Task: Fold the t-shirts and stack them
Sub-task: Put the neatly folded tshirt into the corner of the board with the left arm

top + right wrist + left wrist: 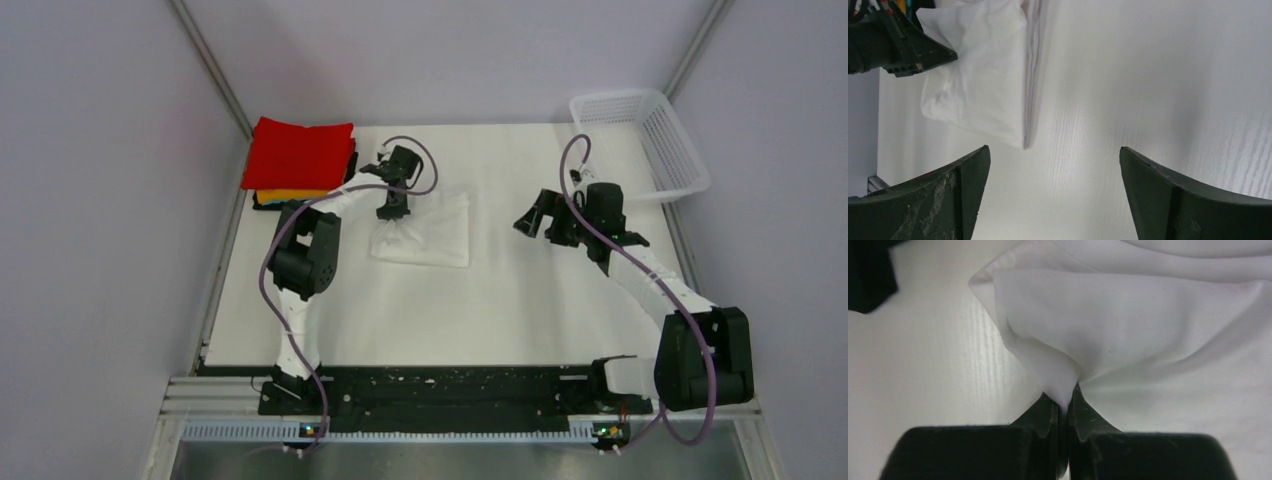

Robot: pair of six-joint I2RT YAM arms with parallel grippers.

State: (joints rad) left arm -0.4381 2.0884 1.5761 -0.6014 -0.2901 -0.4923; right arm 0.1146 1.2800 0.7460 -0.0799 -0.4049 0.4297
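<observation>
White shirt (425, 232): folded, flat on table (500, 300), left of centre. Layers under top fold hidden, layered edges showing along one side only. Outline near square, long axis hard to judge. Left edge drawn up into a peak, pinched between the pressed-together fingers of left gripper (1066, 407).

Stack at far left corner: red shirt (300, 153) on top, orange-yellow shirt (290, 195) and black shirt (262, 203) seen only as edge slivers.

Right gripper (1055, 155): spread wide, holding nothing, right of white shirt and well apart.

Basket (645, 140): far right corner, interior only partly visible.
</observation>
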